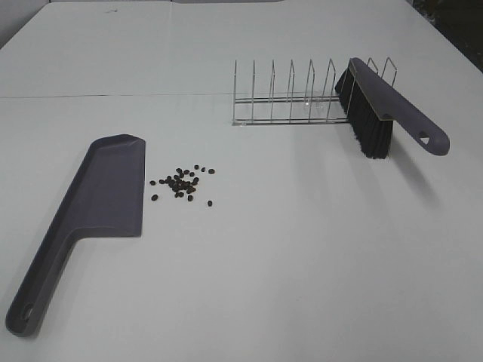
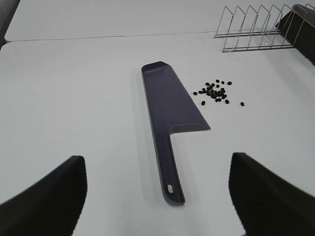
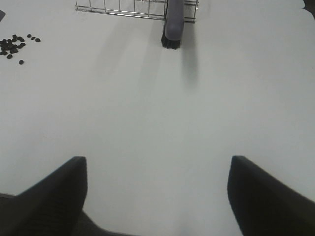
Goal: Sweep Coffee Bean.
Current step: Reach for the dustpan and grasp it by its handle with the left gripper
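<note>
coffee beans (image 1: 181,182) in a small loose cluster on the white table (image 1: 302,264), left of centre in the exterior view, a few strays around the edge; just beside the long open edge of the grey dustpan (image 1: 106,192), not touching it, none inside the pan

left gripper (image 2: 155,162) jaws spread wide, holding nothing, dark fingers (image 2: 54,196) either side of the dustpan's handle end (image 2: 172,189); can't tell how high above it; beans (image 2: 215,91) lie well ahead of this claw, next to the pan's wide part, well apart from the fingers

right gripper (image 3: 156,162) also spread wide and empty, over bare table; beans (image 3: 14,44) far off toward the dustpan side, only at the edge of its view

brush (image 1: 377,113) leans tilted in the end of the wire rack (image 1: 290,98), bristles down, handle sticking out; straight ahead of the right claw (image 3: 173,24), well apart from it

neither claw shows in the exterior view
</note>
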